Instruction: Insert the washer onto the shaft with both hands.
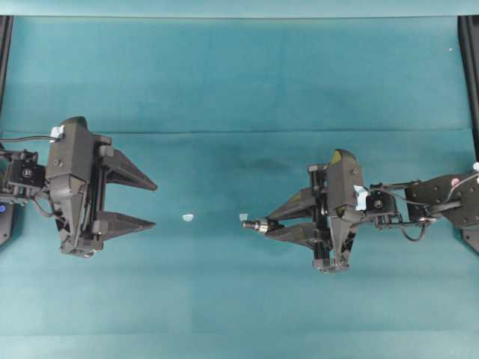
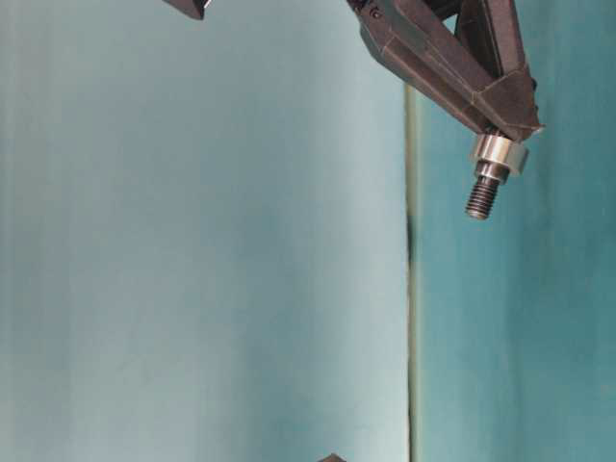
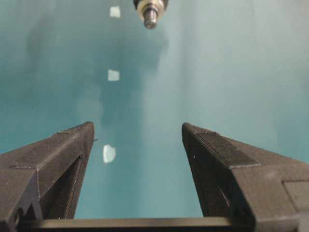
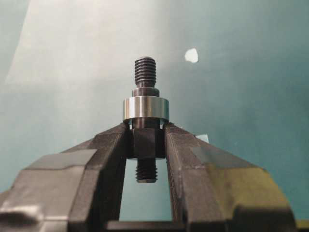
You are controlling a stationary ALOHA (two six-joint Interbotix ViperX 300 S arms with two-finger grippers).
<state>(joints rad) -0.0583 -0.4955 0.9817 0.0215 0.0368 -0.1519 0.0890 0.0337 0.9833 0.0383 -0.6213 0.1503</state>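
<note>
Between the two arms, on the flat teal cloth (image 1: 239, 82) that covers the whole table, lie two small pale tape scraps: one (image 1: 188, 218) nearer the left arm, the other (image 1: 243, 217) just beside the tip of the shaft. The left wrist view shows three such scraps in a line ahead of the left fingers. Nothing else stands in the open stretch of cloth between the grippers.

The right black gripper with pointed triangular fingers (image 1: 271, 222) is clenched on the short dark grey metal shaft (image 1: 253, 224), which juts out from the fingertips towards the left arm. In the right wrist view the fingers pinch the shaft's middle section, a threaded end sticks out beyond the tips and another threaded end shows behind them. A shiny silvery metal ring (image 4: 145, 108) sits around the shaft, touching the front of the fingertips; whether this is the washer or a step of the shaft I cannot tell.

The left black gripper (image 1: 152, 203) is spread wide and holds nothing, well apart from the shaft and facing it.

The cloth shows faint fold lines running across it. Dark frame rails (image 1: 469, 67) edge the table at both sides.
</note>
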